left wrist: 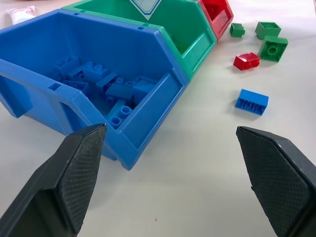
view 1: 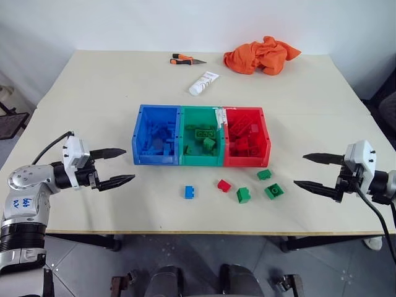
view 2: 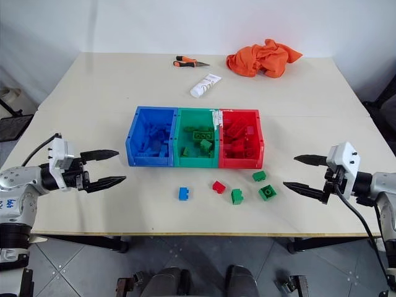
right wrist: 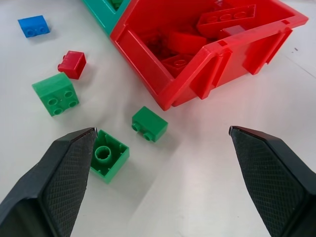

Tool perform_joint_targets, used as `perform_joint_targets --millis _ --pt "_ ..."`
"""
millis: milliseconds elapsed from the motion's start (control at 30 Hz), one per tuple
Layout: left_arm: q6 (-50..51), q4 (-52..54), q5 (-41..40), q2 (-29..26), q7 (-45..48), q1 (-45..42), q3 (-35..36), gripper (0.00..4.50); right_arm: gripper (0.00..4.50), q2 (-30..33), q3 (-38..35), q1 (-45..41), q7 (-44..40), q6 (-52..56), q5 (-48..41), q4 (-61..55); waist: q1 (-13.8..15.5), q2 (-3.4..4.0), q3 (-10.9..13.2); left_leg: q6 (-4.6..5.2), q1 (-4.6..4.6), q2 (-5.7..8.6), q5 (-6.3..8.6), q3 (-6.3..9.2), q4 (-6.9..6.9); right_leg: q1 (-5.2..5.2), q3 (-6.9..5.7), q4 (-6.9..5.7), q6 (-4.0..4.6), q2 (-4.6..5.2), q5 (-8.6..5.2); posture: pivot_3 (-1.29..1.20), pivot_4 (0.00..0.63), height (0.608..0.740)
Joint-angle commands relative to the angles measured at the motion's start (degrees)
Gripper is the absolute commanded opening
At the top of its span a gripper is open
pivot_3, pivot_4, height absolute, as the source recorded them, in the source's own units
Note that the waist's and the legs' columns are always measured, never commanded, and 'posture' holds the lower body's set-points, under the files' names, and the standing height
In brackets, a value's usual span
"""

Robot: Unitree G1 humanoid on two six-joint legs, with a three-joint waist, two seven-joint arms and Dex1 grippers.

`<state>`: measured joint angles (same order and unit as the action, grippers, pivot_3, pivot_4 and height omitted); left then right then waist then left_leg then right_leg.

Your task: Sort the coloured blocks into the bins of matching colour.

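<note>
1. Bins: three joined open-top boxes stood in a row at mid-table. The blue bin [view 1: 156,143] was at the left, the green bin [view 1: 201,146] in the middle, the red bin [view 1: 246,146] at the right.
2. Blue bin contents: several blue bricks [left wrist: 106,86], heaped loosely on its floor.
3. Green bin contents: a few green bricks [view 1: 206,135].
4. Red bin contents: a pile of red bricks [right wrist: 227,17].
5. Loose blocks, on the table near of the bins: one blue block [view 1: 189,192] furthest left; one red block [view 1: 224,185]; three green blocks [view 1: 243,195], [view 1: 274,191], [view 1: 264,174], the last lying close to the red bin's near wall.
6. Left gripper [view 1: 116,166]: at the table's left edge, level with the blue bin, fingers spread wide, holding nothing.
7. Right gripper [view 1: 315,172]: at the right edge, fingers equally wide apart, empty.
8. Far side: an orange cloth [view 1: 262,55], a white tube [view 1: 203,83] and orange-handled pliers [view 1: 186,60].
</note>
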<state>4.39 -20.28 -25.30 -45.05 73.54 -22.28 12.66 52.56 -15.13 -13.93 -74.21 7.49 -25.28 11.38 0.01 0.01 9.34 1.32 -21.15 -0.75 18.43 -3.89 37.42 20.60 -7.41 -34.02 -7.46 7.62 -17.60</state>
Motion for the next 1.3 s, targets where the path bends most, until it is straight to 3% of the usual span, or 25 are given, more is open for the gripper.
perform_joint_targets --millis 33,367,767,933,1133,1300 --pt "1.0 2.7 -2.5 0.3 0.9 -1.0 1.0 4.48 4.5 0.5 -2.2 -0.7 0.6 -0.5 -0.9 -0.7 0.0 0.0 0.0 0.0 0.0 0.0 0.0 0.0 0.0 0.0 0.0 0.0 0.0 0.0 0.0 0.0 0.15 0.74" --pt "9.9 11.6 -3.6 3.0 -3.8 -3.1 -2.7 4.48 4.5 0.4 -1.1 0.4 3.2 2.7 -0.6 -3.5 0.2 0.0 0.0 0.0 -0.01 0.01 0.0 0.05 0.04 -0.03 0.0 -0.01 0.0 0.01 0.0 0.0 0.15 0.74" --pt "6.7 9.4 -2.6 5.4 7.1 -2.5 -8.1 4.48 4.5 8.9 -17.2 21.8 0.2 7.4 -0.6 -9.2 1.4 -0.01 0.0 0.03 -0.01 0.02 0.02 -0.08 0.08 -0.06 0.06 0.13 0.0 -0.02 0.0 0.0 0.15 0.74" --pt "5.1 7.7 -1.8 5.4 7.9 -2.3 -8.6 4.48 4.5 9.1 -19.9 24.9 -0.5 8.5 -1.1 -11.7 1.2 -0.01 0.0 0.04 0.01 0.0 0.02 -0.08 0.07 -0.07 0.07 0.15 0.0 -0.04 0.0 0.0 0.15 0.74" --pt "3.8 12.3 -3.8 7.5 4.6 0.8 -6.2 4.48 4.5 5.7 -9.3 19.2 4.4 14.9 -2.8 -21.0 1.0 -0.02 0.0 0.03 0.04 -0.06 0.03 -0.09 0.1 -0.07 0.11 0.13 0.0 -0.05 0.0 0.0 0.15 0.74" --pt "4.5 18.2 -5.2 8.2 1.8 5.0 -4.8 4.48 4.5 -0.2 4.1 9.6 7.9 15.0 1.6 -18.8 1.2 -0.04 0.0 0.03 -0.05 -0.03 0.05 0.03 0.2 -0.08 0.05 0.1 0.0 -0.01 0.0 0.0 0.15 0.74"
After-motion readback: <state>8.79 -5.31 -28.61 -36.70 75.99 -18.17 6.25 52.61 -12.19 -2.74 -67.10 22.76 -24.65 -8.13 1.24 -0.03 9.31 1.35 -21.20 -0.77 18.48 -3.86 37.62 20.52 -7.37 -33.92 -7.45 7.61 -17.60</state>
